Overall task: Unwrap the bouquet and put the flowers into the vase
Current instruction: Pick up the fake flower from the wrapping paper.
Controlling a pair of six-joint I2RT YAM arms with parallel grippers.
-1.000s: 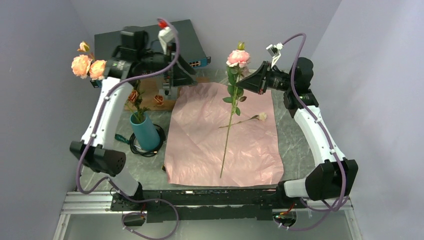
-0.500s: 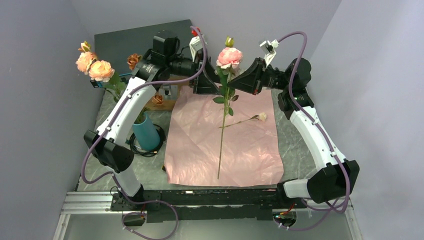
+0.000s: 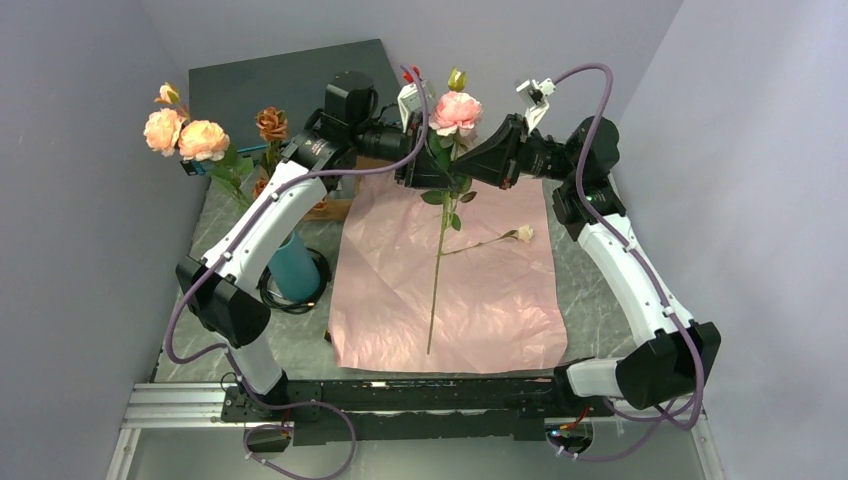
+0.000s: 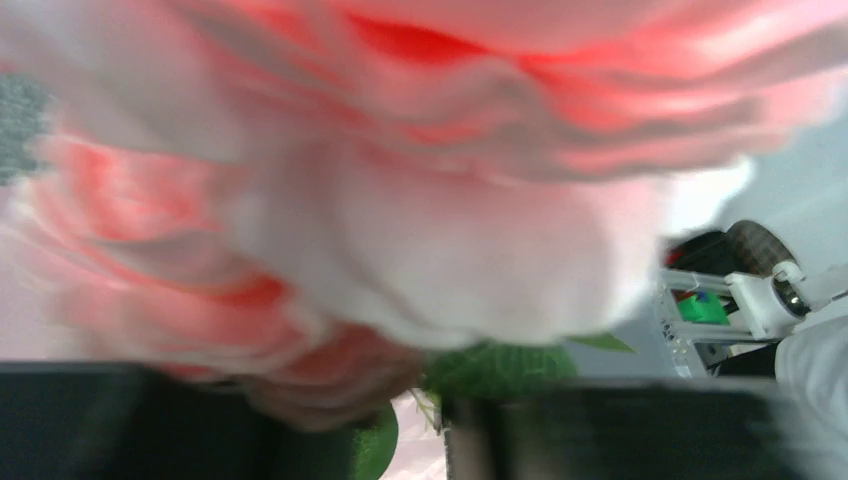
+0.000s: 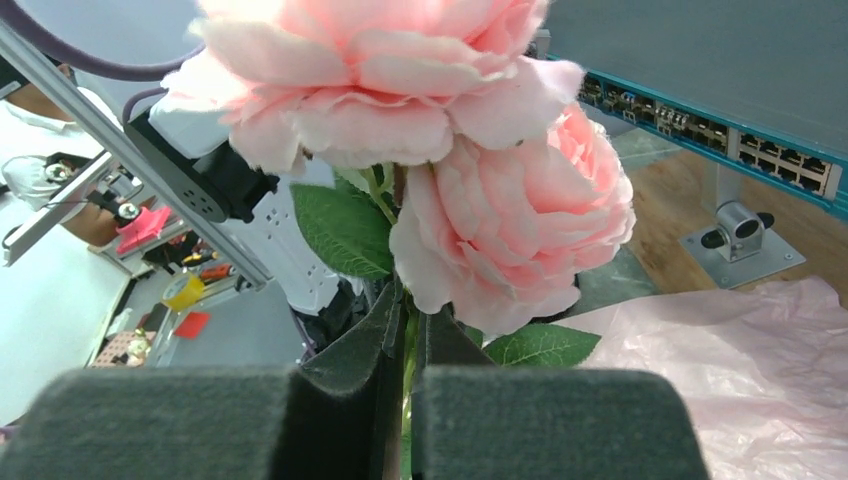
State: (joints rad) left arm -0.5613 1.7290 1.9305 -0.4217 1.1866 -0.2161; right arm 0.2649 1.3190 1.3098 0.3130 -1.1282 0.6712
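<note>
several flowers (image 3: 185, 135) already stand in the vase (image 3: 293, 268), wrapping paper (image 3: 500, 310) lies open and flat; 1 pink rose (image 3: 456, 108) hangs mid-air, right gripper (image 3: 465, 168) clamped on its stem, left gripper (image 3: 428, 172) alongside, grip unclear; 1 small bud stem (image 3: 500, 240) waits on the paper.

There are two robot arms (image 3: 262, 215) (image 3: 620, 260), one blue vase (image 3: 295, 270) and one big sheet of pink paper (image 3: 480, 300). There are two big peach roses (image 3: 163, 130) (image 3: 204, 140). There is one long green stem (image 3: 437, 270) with pink petals on top, and one little pale flower (image 3: 523, 233).
</note>
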